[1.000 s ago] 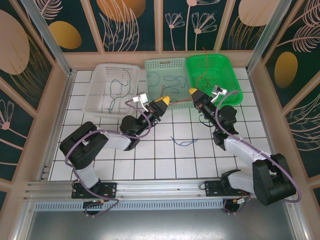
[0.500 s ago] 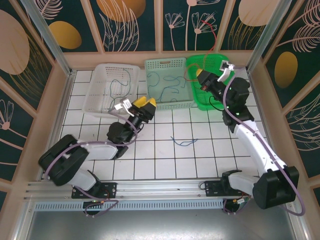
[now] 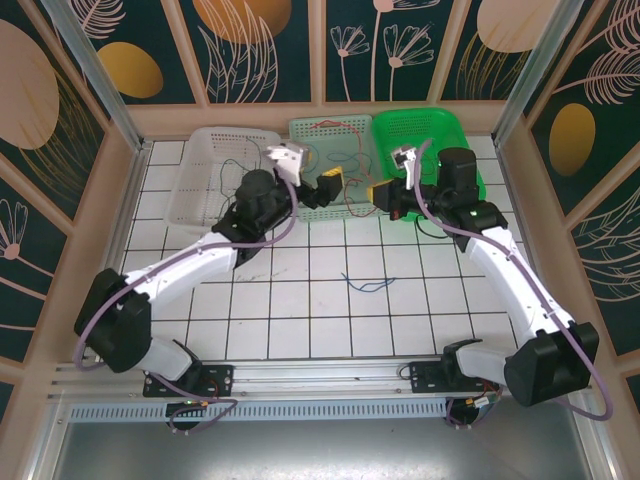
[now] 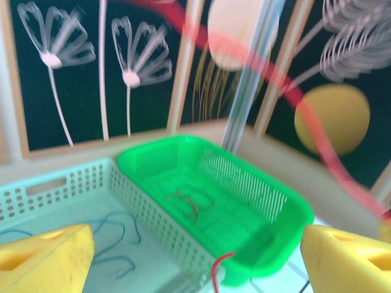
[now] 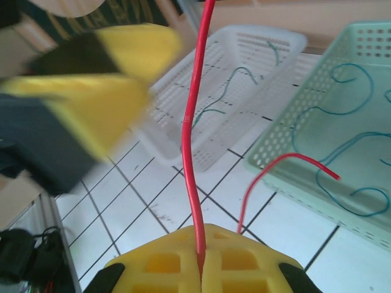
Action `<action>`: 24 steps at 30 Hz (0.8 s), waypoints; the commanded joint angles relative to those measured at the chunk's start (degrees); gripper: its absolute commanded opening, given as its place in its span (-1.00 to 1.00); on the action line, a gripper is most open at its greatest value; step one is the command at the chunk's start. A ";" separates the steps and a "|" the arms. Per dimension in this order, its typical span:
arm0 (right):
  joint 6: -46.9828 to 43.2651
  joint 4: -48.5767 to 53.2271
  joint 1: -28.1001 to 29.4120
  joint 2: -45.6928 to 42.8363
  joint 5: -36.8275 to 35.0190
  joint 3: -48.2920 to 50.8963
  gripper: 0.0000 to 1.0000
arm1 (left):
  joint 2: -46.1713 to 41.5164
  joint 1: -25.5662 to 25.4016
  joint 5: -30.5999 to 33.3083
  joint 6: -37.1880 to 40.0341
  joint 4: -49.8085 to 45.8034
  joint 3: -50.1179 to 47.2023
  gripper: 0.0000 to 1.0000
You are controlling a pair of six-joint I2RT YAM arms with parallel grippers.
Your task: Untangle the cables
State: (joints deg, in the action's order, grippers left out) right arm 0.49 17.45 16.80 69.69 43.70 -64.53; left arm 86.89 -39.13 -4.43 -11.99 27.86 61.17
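Well, the right gripper (image 5: 200, 268) is pinched tight on a thin red cable (image 5: 185, 131), which loops over the pale green perforated plastic basket (image 3: 330, 128) at the white tiled table's (image 3: 300, 320) far edge. The left gripper (image 3: 328, 187), just beside it, gapes wide. A thin blue cable (image 3: 366, 284) lies mid-table.

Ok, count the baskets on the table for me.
3: a white basket at back left, a pale green basket in the middle, a bright green basket at back right.
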 commanded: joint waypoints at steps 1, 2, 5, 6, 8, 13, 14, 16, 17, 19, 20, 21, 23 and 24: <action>-5.36 4.08 0.78 -0.56 3.67 -3.09 -1.00 | 3.68 0.43 -4.79 7.48 -11.62 4.36 0.71; -5.49 4.10 0.82 -0.74 3.82 -3.22 -1.00 | 4.58 0.70 -5.57 7.43 -12.42 5.09 0.70; -5.80 4.25 1.27 -0.91 4.96 -3.64 -1.00 | 6.80 2.08 -7.78 6.42 -13.55 6.50 0.69; -5.88 4.33 1.39 -0.87 5.23 -3.74 -1.00 | 7.15 2.52 -9.31 5.98 -13.04 6.53 0.69; -5.85 4.37 1.57 -0.87 5.42 -3.93 -1.00 | 7.41 2.98 -11.03 5.66 -11.65 6.27 0.67; -5.87 3.92 1.90 -1.00 6.72 -4.18 -1.00 | 8.95 3.09 -12.44 6.43 -11.98 8.22 0.52; -5.76 3.58 1.96 -1.21 6.81 -4.11 -1.00 | 9.29 3.17 -13.06 6.45 -12.13 8.52 0.41; -5.35 2.85 1.84 -1.61 6.37 -3.81 -1.00 | 9.35 3.18 -14.16 5.77 -10.86 8.15 0.08; -5.11 2.41 1.86 -1.91 6.22 -3.59 -1.00 | 9.11 3.12 -14.92 5.23 -9.84 7.48 -0.09; -4.95 1.97 1.77 -2.26 6.32 -3.32 -1.00 | 8.59 3.27 -16.99 4.40 -7.57 6.25 -0.18; -4.97 1.97 1.69 -2.23 6.27 -3.41 -1.00 | 8.26 3.27 -17.26 3.78 -6.85 5.72 -0.07; -4.97 2.11 1.61 -2.16 6.11 -3.41 -1.00 | 7.96 3.30 -17.11 3.17 -6.22 5.32 0.05; -4.97 2.43 1.56 -1.89 5.58 -3.49 -1.00 | 7.39 3.35 -17.17 2.81 -5.81 4.85 0.18; -5.03 2.62 1.44 -1.63 5.34 -3.58 -1.00 | 7.11 3.36 -17.11 2.64 -5.62 4.60 0.23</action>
State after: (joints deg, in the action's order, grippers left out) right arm -4.14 20.99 18.22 69.10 48.12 -66.74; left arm 95.42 -35.99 -19.75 -8.27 19.05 66.81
